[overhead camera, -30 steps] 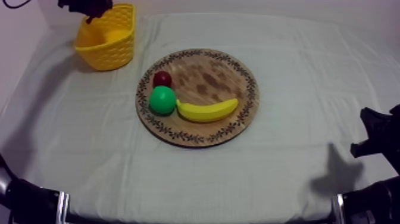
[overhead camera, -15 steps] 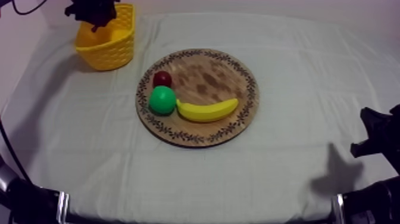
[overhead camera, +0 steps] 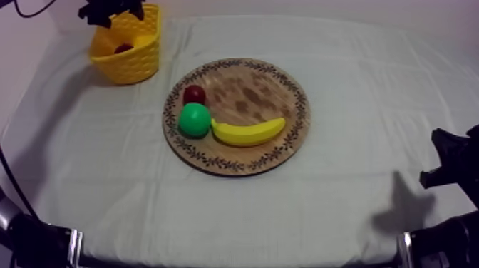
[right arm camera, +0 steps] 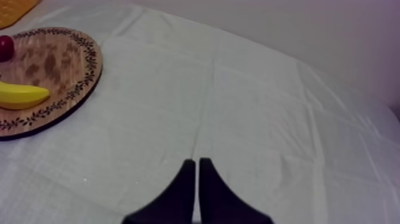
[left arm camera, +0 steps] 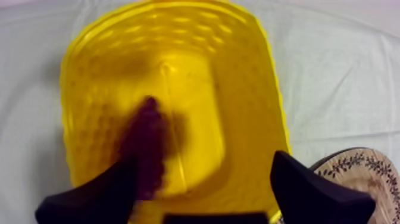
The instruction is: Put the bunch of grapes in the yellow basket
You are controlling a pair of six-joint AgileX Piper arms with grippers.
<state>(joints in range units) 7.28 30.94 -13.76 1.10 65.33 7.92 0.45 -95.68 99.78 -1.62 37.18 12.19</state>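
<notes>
Two jaws; grapes (left arm camera: 146, 149) lie in the basket (overhead camera: 135, 68) at the bench's (overhead camera: 371, 93) far left corner.
Left jaws hang wide open over it, holding nothing. Right jaws are shut, empty, with open bench all around.

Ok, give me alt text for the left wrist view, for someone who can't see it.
The open left gripper hangs over the yellow basket, with the purple bunch of grapes inside it, close to one finger. The patterned rim of the wooden board shows beside the basket.
</notes>
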